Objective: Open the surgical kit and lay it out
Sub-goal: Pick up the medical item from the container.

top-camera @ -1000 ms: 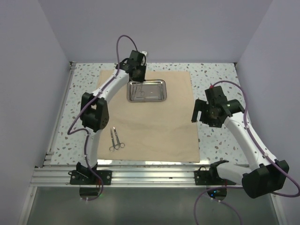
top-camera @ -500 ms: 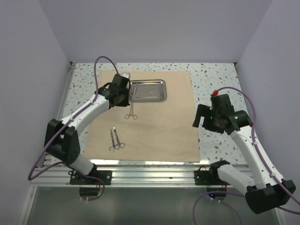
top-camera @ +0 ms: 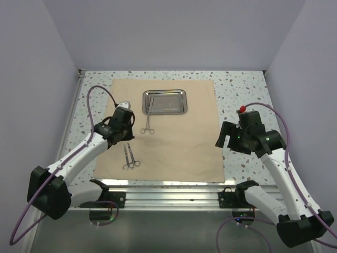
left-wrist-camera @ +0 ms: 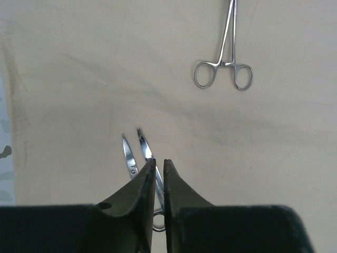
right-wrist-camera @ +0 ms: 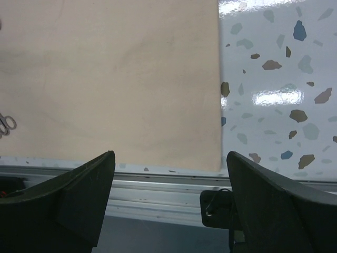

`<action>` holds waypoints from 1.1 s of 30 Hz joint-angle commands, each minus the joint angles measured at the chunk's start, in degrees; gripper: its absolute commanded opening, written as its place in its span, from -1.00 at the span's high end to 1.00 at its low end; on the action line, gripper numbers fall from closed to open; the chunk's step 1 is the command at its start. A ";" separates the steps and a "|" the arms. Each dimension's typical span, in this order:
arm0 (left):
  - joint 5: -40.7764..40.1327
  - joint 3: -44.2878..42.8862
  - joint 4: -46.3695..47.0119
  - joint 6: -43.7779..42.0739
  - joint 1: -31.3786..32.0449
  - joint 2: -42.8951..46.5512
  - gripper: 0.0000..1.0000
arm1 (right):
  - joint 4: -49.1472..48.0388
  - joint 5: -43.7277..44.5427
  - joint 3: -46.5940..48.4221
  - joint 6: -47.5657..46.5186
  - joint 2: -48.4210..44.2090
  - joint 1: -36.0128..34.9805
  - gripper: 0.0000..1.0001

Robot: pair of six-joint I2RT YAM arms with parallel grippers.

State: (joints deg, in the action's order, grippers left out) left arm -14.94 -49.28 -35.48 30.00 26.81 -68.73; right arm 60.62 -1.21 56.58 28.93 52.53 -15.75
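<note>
The tan cloth wrap [top-camera: 174, 137] lies spread flat on the table. The steel tray [top-camera: 174, 101] sits at its far middle, with a thin silver instrument [top-camera: 149, 102] in its left part. One pair of forceps [top-camera: 147, 125] lies on the cloth just in front of the tray and shows in the left wrist view [left-wrist-camera: 224, 66]. Two more scissor-like instruments [top-camera: 130, 157] lie side by side near the cloth's front left [left-wrist-camera: 131, 153]. My left gripper [top-camera: 125, 139] [left-wrist-camera: 159, 162] is shut and empty, just above these two. My right gripper [top-camera: 225, 136] [right-wrist-camera: 171, 155] is open and empty over the cloth's right edge [right-wrist-camera: 105, 79].
The speckled table [top-camera: 242, 89] shows around the cloth [right-wrist-camera: 274, 79]. An aluminium rail [top-camera: 168, 197] runs along the near edge [right-wrist-camera: 158, 184]. Grey walls enclose the left, back and right sides.
My left arm has pulled back from the tray toward the near left, leaving one pair of forceps on the cloth in front of the tray. My right arm has barely shifted.
</note>
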 commanded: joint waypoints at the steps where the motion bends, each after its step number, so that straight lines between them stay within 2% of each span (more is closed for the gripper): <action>1: -1.32 0.32 2.16 2.26 0.17 1.23 0.64 | 0.46 -2.30 -1.12 0.51 -1.38 -0.25 -0.82; 2: -0.97 0.23 2.78 2.26 0.17 0.53 0.49 | 0.46 -2.48 -1.38 0.52 -1.55 -0.34 -0.82; 3: -0.71 0.06 3.49 2.34 0.17 0.00 0.17 | 0.55 -2.48 -1.29 0.60 -1.64 -0.34 -0.82; 6: -0.18 -1.52 6.21 2.00 0.17 -2.98 -0.04 | 1.08 -2.04 -0.86 0.60 -1.91 -0.25 -0.82; 9: 0.43 -4.07 8.85 0.59 0.26 -7.55 -0.15 | 1.52 -1.16 -0.33 0.43 -1.82 -0.25 -0.82; 22: 2.81 -20.32 14.83 -4.68 1.14 -29.17 -0.11 | 3.98 2.35 1.78 0.78 -1.03 -0.25 -0.82; 33: 0.35 -31.40 11.76 -7.76 1.76 -43.50 -0.05 | 3.63 4.20 1.34 2.36 0.81 -0.25 -0.82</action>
State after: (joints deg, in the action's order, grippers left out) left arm -12.51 -76.71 -23.42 24.18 28.32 -110.00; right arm 63.59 1.54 56.18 30.44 52.93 -15.75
